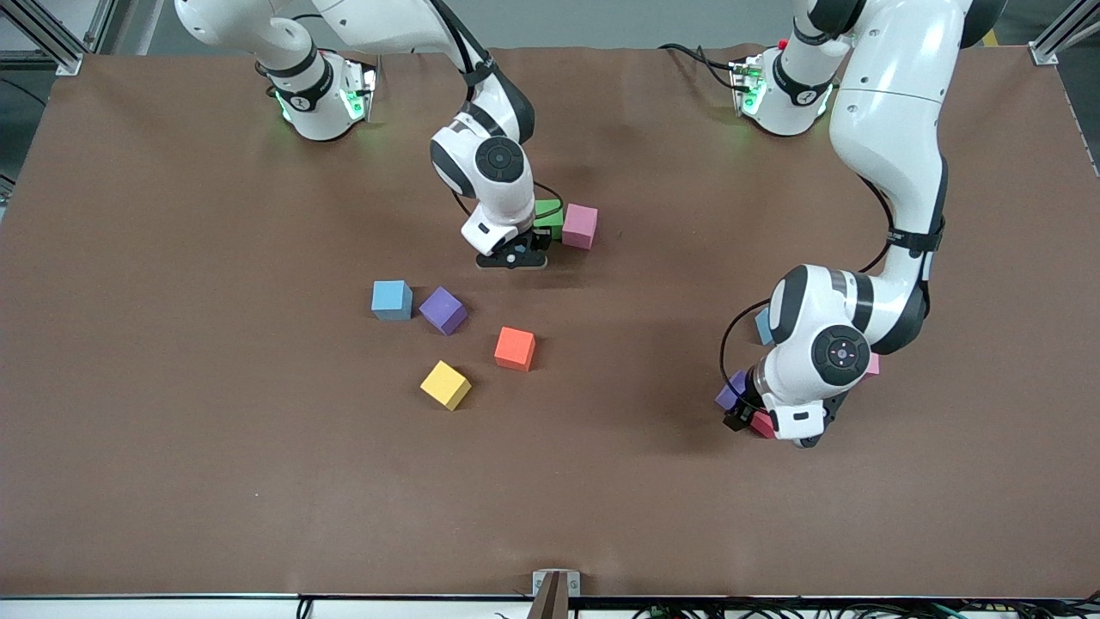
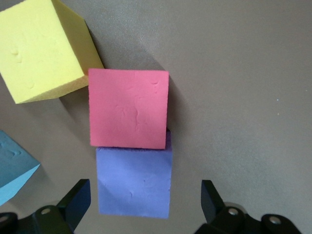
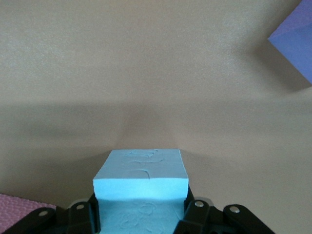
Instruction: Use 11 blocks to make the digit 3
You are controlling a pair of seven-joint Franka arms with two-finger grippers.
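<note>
My right gripper (image 1: 513,256) is shut on a light blue block (image 3: 140,181), low over the table next to a green block (image 1: 548,217) and a pink block (image 1: 580,225). In the front view its hand hides the held block. My left gripper (image 1: 756,421) is open, low over a cluster toward the left arm's end. Its fingers (image 2: 78,200) stand apart on either side of a purple block (image 2: 134,183). That purple block touches a red block (image 2: 129,108), and a yellow block (image 2: 41,48) lies beside the red one.
Loose blocks lie mid-table: blue (image 1: 392,300), purple (image 1: 443,309), orange (image 1: 515,348) and yellow (image 1: 445,384). By the left arm's wrist a blue block (image 1: 763,325) and a pink block (image 1: 872,365) peek out. The brown table (image 1: 215,481) stretches wide toward the front camera.
</note>
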